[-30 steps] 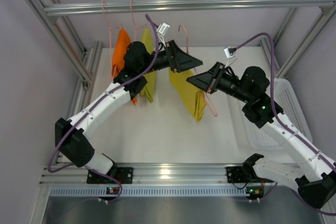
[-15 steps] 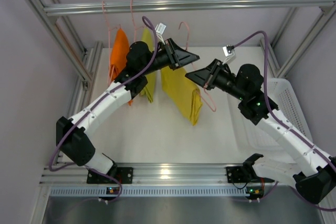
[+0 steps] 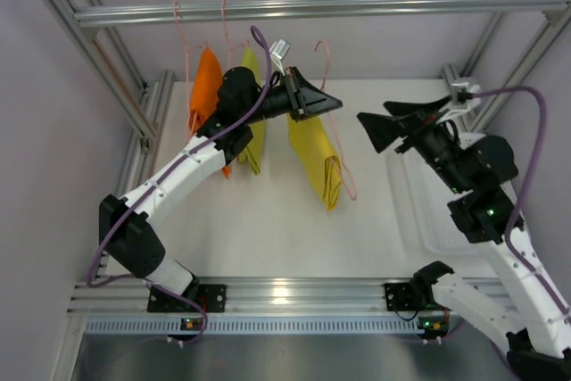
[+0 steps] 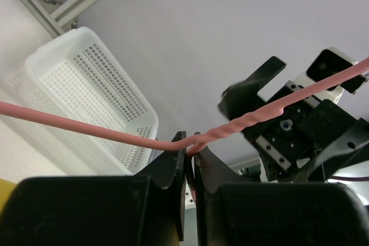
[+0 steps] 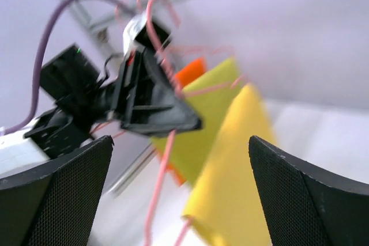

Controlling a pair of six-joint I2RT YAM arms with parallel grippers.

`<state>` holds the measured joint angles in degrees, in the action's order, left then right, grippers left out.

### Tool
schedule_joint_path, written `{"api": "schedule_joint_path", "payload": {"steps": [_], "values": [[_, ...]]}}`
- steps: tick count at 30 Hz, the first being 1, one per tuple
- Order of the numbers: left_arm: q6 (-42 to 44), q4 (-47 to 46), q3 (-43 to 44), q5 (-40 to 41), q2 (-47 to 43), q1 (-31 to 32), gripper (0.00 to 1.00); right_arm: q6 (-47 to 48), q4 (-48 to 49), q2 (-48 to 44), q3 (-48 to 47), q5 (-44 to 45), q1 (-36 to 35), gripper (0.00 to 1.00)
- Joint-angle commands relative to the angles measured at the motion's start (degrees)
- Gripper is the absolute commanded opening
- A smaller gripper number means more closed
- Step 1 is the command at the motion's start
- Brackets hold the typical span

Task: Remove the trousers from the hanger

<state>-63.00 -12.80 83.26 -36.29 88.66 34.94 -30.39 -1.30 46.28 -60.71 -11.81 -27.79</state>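
Yellow trousers [image 3: 318, 151] [image 5: 245, 188] hang folded over a pink wire hanger [image 3: 346, 171] [image 4: 75, 126] [image 5: 157, 184] above the table. My left gripper [image 3: 328, 103] [image 4: 192, 152] is shut on this hanger's wire just below the twisted neck. My right gripper [image 3: 391, 119] [image 5: 180, 191] stands wide open to the right of the yellow trousers, apart from them, with nothing between its fingers. Yellow-green trousers [image 3: 252, 136] [image 5: 209, 103] and orange trousers [image 3: 206, 79] [image 5: 191, 71] hang further left, partly hidden behind the left arm.
A metal rail [image 3: 357, 7] runs across the top, with two other pink hanger hooks [image 3: 181, 28] on it. A white perforated basket [image 3: 496, 186] [image 4: 86, 82] sits at the table's right side. Frame posts stand at both sides.
My left gripper has shut on the hanger wire. My right gripper has let go of the hanger, opened wide and pulled back to the right. The yellow trousers shifted slightly.
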Motion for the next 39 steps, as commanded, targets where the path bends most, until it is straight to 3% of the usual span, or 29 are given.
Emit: {"api": "schedule_joint_path", "payload": {"steps": [1, 5, 6, 9, 14, 24, 34, 39], "values": [[-1.2, -14.7, 5.1, -4.1, -2.4, -0.4, 0.00, 16.1, -2.6, -7.6, 3.5, 6.9, 6.5, 0.99], [-4.1, -16.3, 7.6, -4.6, -1.2, -0.4, 0.00, 19.3, -2.8, -13.0, 12.2, -7.8, 14.7, 0.98], [-4.1, -16.2, 8.8, -4.7, -0.8, -0.4, 0.00, 21.2, -2.7, -14.5, 14.7, -15.0, 15.3, 0.98], [-4.6, -16.0, 10.7, -4.4, 0.0, -0.4, 0.00, 22.9, -1.9, -15.5, 17.5, -24.9, 15.3, 1.00], [-4.9, -14.7, 18.4, -3.3, 3.3, -0.4, 0.00, 27.0, -4.5, -13.6, 19.2, -34.1, 15.0, 0.99], [-6.8, -14.2, 31.4, -1.0, 9.4, -0.3, 0.00, 32.7, -0.2, -14.4, 27.5, -30.9, 14.0, 1.00], [-8.5, -12.9, 37.4, 0.6, 10.8, 0.0, 0.00, 32.5, 13.4, -7.2, 30.8, -27.6, 12.9, 1.00], [-8.7, -12.4, 38.3, 0.9, 10.8, 0.4, 0.00, 31.8, 19.5, -2.8, 31.2, -24.4, 8.6, 1.00]]}}
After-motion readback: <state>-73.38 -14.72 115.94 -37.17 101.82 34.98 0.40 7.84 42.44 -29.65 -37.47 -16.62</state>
